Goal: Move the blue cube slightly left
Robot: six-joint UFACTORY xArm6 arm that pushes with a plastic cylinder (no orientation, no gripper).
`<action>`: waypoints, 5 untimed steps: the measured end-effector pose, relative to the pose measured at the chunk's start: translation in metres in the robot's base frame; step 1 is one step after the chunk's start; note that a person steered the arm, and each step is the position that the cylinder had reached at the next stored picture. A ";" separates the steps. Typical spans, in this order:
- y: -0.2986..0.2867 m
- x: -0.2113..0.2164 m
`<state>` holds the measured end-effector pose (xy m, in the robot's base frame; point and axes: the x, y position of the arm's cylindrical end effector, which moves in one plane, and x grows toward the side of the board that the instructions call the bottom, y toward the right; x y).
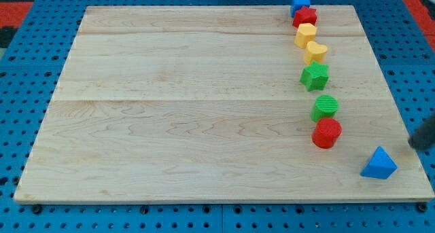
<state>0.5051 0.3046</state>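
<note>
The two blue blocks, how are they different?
The blue cube is boxy and sits at the view's top, touching the red block in the line of blocks. The blue triangle block is pointy and sits alone near the view's bottom right corner of the wooden board, close to my tip. Both are the same blue.

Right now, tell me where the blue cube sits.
The blue cube sits at the board's top edge toward the view's right, heading the column of blocks and touching the red star just below it.

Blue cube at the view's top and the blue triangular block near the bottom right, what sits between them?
In the camera view, a column runs from the blue cube to the blue triangular block: red block, two yellow blocks, green star, green cylinder, red cylinder.
</note>
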 end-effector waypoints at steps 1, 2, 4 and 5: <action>0.005 -0.126; 0.005 -0.240; 0.000 -0.314; -0.019 -0.314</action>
